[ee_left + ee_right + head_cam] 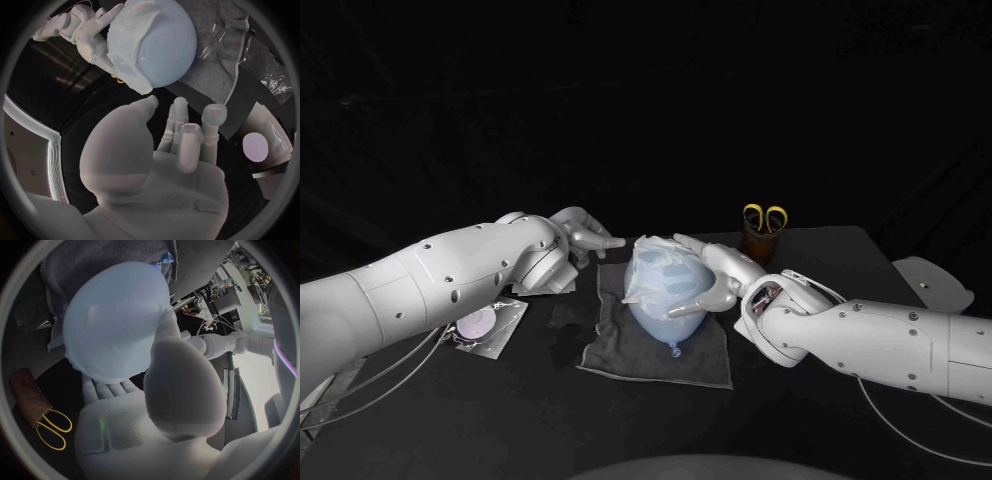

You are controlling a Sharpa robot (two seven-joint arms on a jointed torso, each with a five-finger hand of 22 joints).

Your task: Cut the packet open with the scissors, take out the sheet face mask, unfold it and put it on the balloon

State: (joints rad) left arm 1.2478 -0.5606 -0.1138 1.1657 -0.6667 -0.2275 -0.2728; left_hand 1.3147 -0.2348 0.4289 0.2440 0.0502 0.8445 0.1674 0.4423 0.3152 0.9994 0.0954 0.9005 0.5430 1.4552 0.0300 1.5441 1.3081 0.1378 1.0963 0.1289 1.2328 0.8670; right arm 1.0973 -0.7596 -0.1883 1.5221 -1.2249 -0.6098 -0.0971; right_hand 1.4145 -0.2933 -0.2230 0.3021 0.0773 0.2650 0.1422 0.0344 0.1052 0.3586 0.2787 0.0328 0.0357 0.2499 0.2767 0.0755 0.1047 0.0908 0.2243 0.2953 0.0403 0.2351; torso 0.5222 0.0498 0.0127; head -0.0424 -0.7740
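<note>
Cupping the balloon (664,300) from its right side, the right hand (715,272) is open around it, with the fingers at its far right side and the thumb along its flank; the right wrist view shows the pale blue skin directly against the fingers. The balloon lies lengthwise, its long axis running from the far side of the table (473,400) toward the robot. Its wide end is on the far side, and its knot (675,350) points toward the robot, a little to the right.

The sheet face mask (651,258) is draped over the wide far end and down the balloon's left side. It is white and creased, and part of it is folded on itself. A grey cloth (625,350) lies under the balloon, and the knot hangs just above its near part.

The left hand (584,236) hovers just beside the balloon's far left. It grips nothing, its fingers are apart and extended toward the mask, and the left wrist view shows a gap between fingertips and balloon.

Farther left, the packet (483,325) lies flat on the table, well apart from the cloth. Beyond the right hand, the yellow-handled scissors (763,215) stand handles-up in a brown holder (759,243).
</note>
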